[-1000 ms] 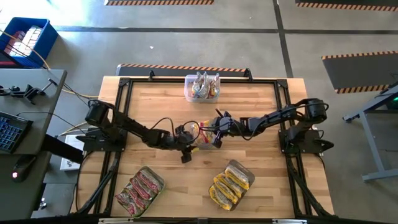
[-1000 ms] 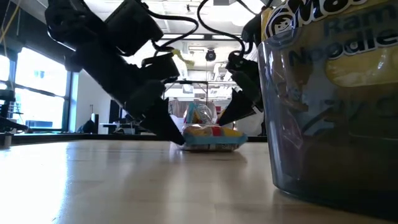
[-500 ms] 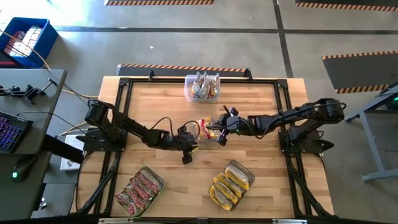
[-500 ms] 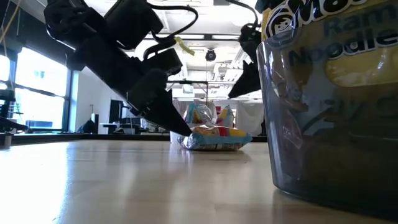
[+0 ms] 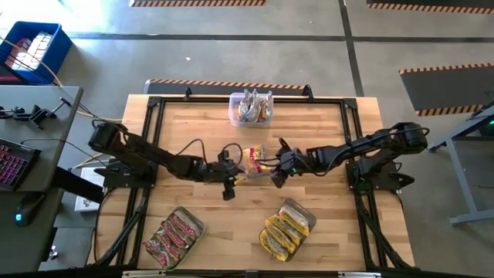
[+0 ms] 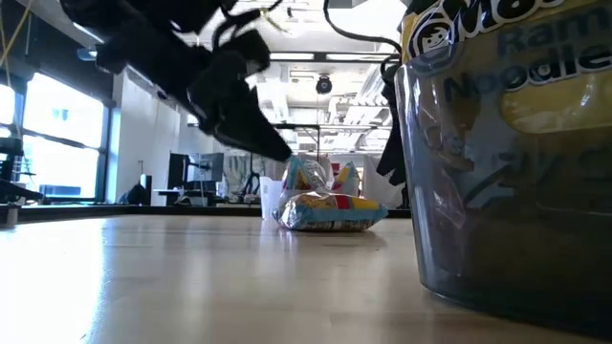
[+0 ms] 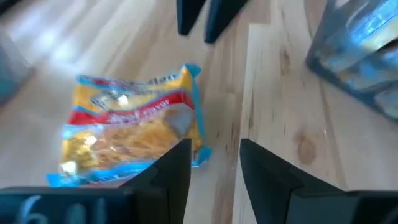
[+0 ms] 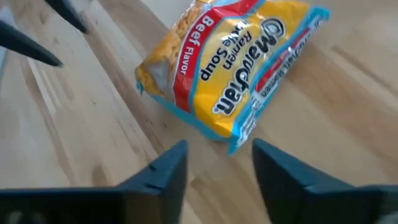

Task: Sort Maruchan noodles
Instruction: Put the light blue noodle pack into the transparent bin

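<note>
One Maruchan noodles packet (image 5: 254, 161), yellow with a red band and blue ends, lies flat on the wooden table's middle; it also shows in the right wrist view (image 8: 230, 68). My left gripper (image 7: 214, 168) hangs open just above and to the left of the packet (image 7: 130, 130), with nothing between its fingers. My right gripper (image 8: 217, 168) hangs open above the packet's right side, also with nothing in it. In the low view both grippers stand clear above the packet (image 6: 330, 207).
A clear tub of silvery packets (image 5: 251, 108) stands at the table's far edge. A tub of pink-red packets (image 5: 174, 235) is at the near left, and a tub of yellow packets (image 5: 287, 228) at the near right. Bare wood lies between them.
Both grippers were down at the packet on the table. The right one has lifted off first, drawn back a little toward the table's right edge and rolled. The left one has then risen clear. The packet stays lying on the table.
</note>
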